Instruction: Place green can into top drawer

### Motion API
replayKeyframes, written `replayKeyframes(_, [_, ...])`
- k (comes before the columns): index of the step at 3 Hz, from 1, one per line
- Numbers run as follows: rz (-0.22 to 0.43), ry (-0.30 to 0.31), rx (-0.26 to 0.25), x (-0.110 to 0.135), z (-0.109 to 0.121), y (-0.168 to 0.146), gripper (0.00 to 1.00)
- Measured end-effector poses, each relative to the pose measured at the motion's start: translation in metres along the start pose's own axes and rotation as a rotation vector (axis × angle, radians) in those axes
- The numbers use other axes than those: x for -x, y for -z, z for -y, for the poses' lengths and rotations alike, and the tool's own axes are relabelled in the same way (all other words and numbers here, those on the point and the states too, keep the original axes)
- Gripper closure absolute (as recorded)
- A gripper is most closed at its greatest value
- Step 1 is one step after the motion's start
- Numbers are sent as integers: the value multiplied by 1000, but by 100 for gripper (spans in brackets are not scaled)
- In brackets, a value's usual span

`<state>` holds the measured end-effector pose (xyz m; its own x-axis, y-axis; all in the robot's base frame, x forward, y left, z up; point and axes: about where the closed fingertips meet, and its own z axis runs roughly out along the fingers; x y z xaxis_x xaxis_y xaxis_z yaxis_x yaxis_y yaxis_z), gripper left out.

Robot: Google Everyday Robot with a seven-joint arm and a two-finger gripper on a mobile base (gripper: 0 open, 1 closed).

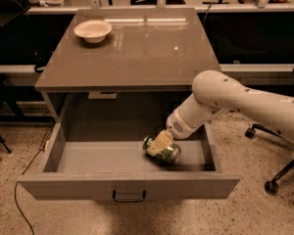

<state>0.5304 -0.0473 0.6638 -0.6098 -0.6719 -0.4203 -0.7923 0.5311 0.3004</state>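
Note:
The top drawer (88, 161) is pulled wide open below the table top, its front panel carrying a small dark handle (129, 197). The green can (165, 152) lies on its side down at the drawer floor, right of centre. My gripper (159, 145) reaches into the drawer from the right on a white arm and is opening to let go of the green can, its cream fingers (159, 142) across the can's near side.
A cream bowl (92, 31) sits at the back left of the table top (137, 53). An office chair base (279, 173) stands on the floor to the right. A cable runs along the floor at left. Desks line the back.

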Motion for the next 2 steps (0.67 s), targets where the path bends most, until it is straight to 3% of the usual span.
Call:
replayKeyframes(1, [51,-23,-63,-4,12,25,0])
replayKeyframes(2, [112,-88,-155,-32,22,68,0])
